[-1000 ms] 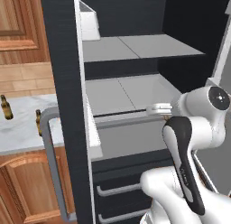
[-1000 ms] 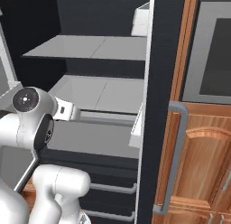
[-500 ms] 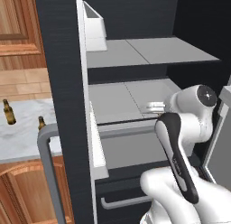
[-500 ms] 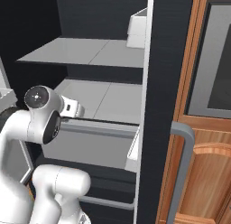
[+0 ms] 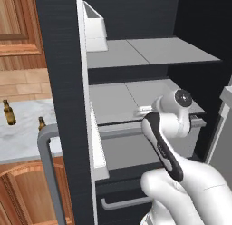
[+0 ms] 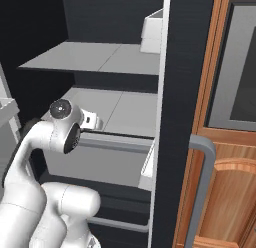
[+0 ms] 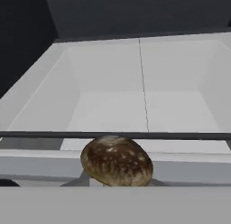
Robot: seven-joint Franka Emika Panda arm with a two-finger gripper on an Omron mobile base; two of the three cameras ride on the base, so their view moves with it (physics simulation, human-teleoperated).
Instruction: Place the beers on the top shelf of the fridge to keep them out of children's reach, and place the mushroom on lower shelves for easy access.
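The mushroom-placing step is in hand: the gripper (image 5: 138, 111) reaches into the open fridge (image 5: 63, 61) at the level of the lower shelf (image 5: 118, 99), over that shelf's front edge, at its middle seam in the left base view. In the hand view one mushroom (image 7: 116, 161), speckled brown with a rounded cap, sits right at the fingertips, low in the frame; the fingers themselves show at either side of it, closed as far as its width lets them, and I judge them clamped on the mushroom. Next, the hand needs to ease forward over the shelf, lower, and let go. Two beers (image 5: 7, 112) stand on the marble counter (image 5: 22, 138) left of the fridge door, well apart from the arm. The top shelf (image 5: 149, 51) awaits them.
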